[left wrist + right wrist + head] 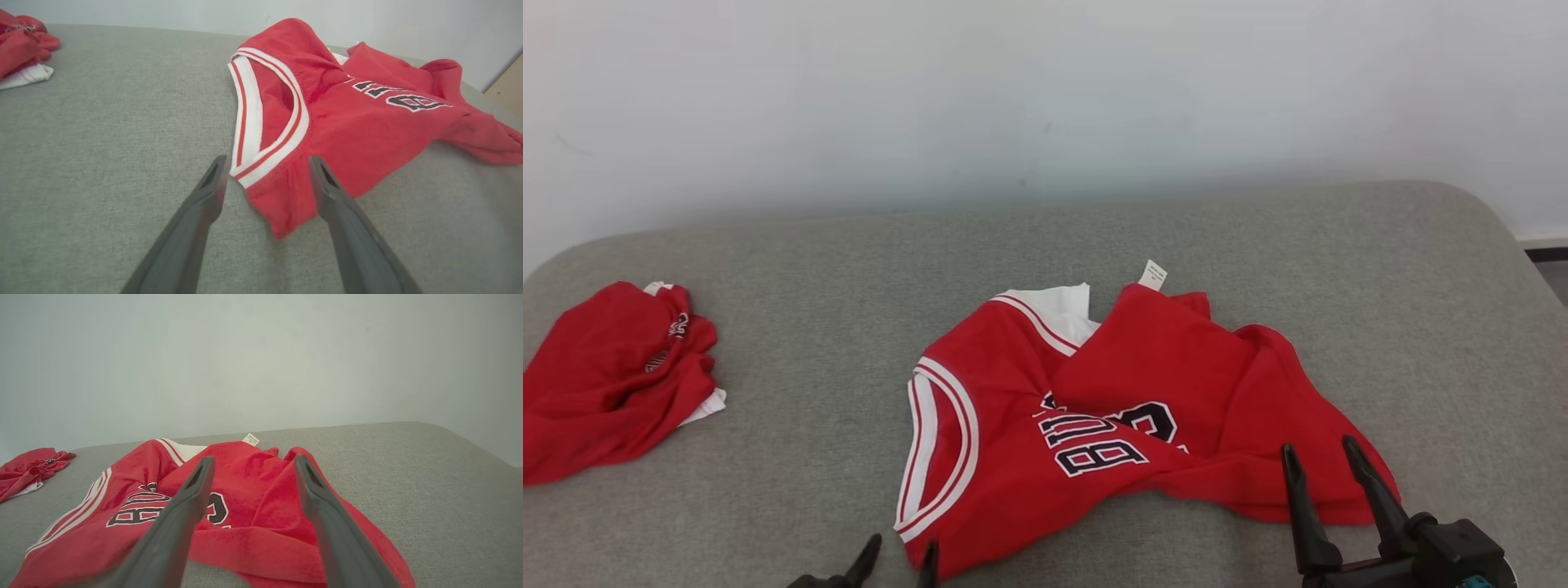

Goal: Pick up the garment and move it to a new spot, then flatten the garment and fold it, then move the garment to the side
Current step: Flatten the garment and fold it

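Lying crumpled on a grey woven cushion (809, 269), a red jersey (1094, 408) sits between two open claws.
Soft, with white striped trim and black lettering, the jersey fills the lower middle of the frame; a second red bundle (605, 376) lies at far left. The left claw (903, 542) gapes wide around the jersey's trimmed corner, the right claw (1319, 445) gapes wide over its right edge; neither grips anything.

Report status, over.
Left gripper open at jersey corner; right gripper open above its right side. Jersey crumpled, unfolded. Second red garment apart, far left.
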`<state>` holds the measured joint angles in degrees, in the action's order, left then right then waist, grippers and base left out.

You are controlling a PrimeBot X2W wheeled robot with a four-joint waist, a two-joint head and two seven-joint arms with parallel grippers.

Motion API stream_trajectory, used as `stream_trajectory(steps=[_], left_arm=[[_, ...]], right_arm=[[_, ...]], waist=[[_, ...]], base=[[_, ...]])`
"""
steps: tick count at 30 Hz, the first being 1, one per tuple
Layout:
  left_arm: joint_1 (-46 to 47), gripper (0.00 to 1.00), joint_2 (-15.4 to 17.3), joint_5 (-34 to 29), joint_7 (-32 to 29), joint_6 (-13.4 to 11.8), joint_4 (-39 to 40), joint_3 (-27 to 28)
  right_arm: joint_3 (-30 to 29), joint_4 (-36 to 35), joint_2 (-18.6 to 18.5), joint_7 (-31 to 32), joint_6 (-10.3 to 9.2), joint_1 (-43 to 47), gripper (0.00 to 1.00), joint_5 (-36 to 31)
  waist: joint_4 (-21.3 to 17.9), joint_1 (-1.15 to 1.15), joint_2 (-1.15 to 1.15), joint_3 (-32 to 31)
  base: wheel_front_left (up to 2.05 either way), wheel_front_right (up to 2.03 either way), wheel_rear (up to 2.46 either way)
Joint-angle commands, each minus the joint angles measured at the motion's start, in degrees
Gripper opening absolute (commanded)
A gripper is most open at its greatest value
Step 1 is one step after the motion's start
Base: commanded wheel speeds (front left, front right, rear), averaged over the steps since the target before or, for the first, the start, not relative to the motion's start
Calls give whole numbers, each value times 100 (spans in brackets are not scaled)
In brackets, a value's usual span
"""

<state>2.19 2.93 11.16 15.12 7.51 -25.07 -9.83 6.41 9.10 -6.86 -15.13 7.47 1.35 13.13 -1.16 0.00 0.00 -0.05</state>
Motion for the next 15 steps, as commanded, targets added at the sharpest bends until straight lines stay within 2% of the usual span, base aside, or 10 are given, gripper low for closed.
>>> stream_trajectory(steps=[1, 12, 13, 14, 15], left_arm=[[111, 100, 8, 118, 5, -7, -184, -52], [618, 100, 69, 488, -1, -6, -1445, -484], [654, 47, 63, 528, -3, -6, -1487, -513], [688, 0, 57, 583, -3, -6, -1500, -555], [725, 0, 53, 606, -2, -6, -1448, -598]], right_arm=[[13, 28, -13, -3, 6, -39, 100, -32], [-31, 75, 37, -3, 6, -200, 100, -94], [-31, 77, 48, -3, 6, -196, 100, -98], [-24, 74, 58, -3, 6, -192, 100, -97], [-27, 71, 64, -3, 6, -187, 100, -97]], waist=[[-131, 0, 0, 106], [-290, 0, 0, 340], [-281, 0, 0, 330], [-267, 0, 0, 313], [-250, 0, 0, 289]], base=[[0, 0, 0], [0, 0, 0], [0, 0, 0], [0, 0, 0], [0, 0, 0]])
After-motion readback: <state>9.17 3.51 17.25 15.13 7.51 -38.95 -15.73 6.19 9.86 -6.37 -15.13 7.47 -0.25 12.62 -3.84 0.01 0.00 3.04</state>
